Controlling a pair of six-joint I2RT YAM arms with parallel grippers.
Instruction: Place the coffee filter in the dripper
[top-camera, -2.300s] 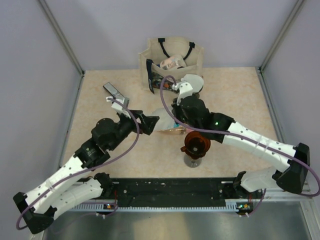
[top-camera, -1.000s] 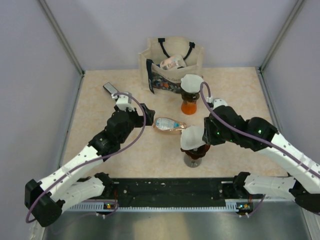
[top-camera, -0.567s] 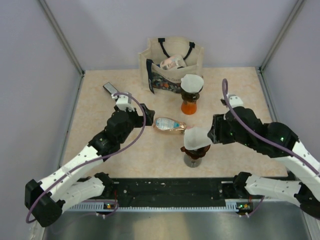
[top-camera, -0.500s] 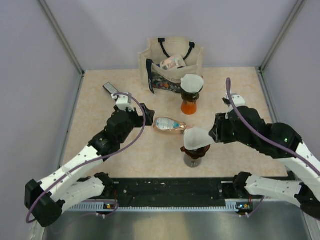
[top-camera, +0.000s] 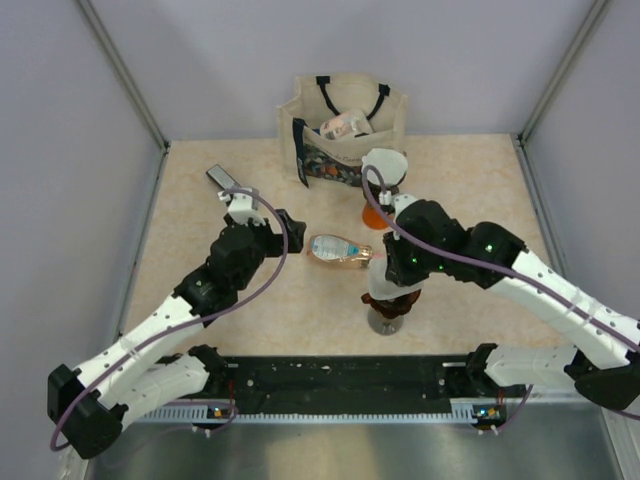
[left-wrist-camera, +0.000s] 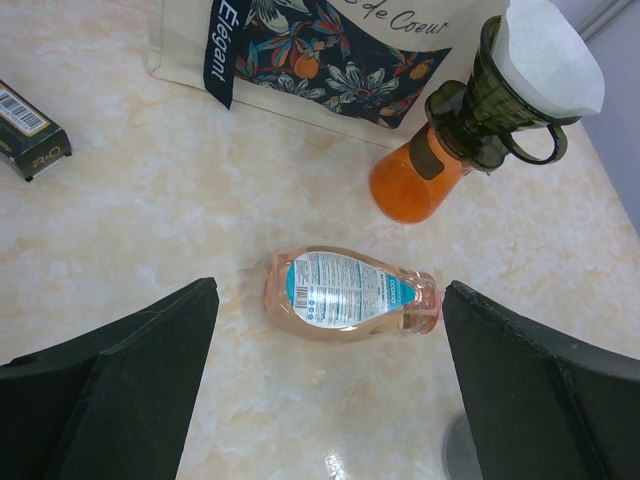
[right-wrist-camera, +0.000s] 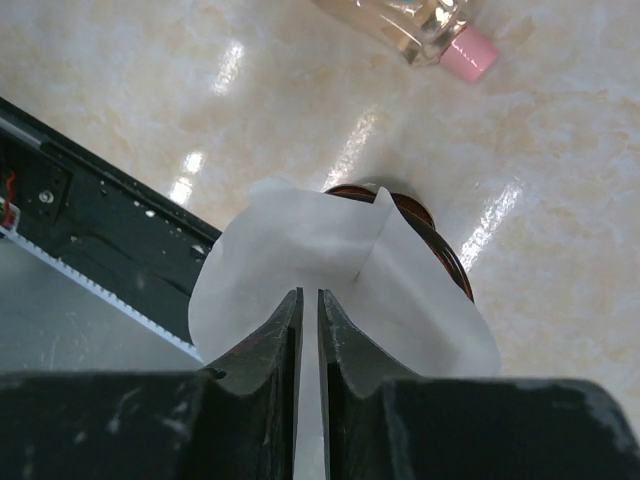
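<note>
Marble tabletop (left-wrist-camera: 120, 230), "Élégant" bag (left-wrist-camera: 330, 50); left fingers (left-wrist-camera: 110, 390) spread, right fingers (right-wrist-camera: 260, 380) seemingly closed above filter (right-wrist-camera: 300, 250).

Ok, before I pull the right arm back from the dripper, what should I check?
1. Coffee filter in the dripper: it sits in the mouth, creased, with paper above the rim. Fully seated: cannot tell.
2. Right gripper free of the paper: jaws nearly closed over the filter. Cannot tell.
3. Left gripper open and empty: ok.
4. Bottle lying apart from the dripper: ok.
</note>
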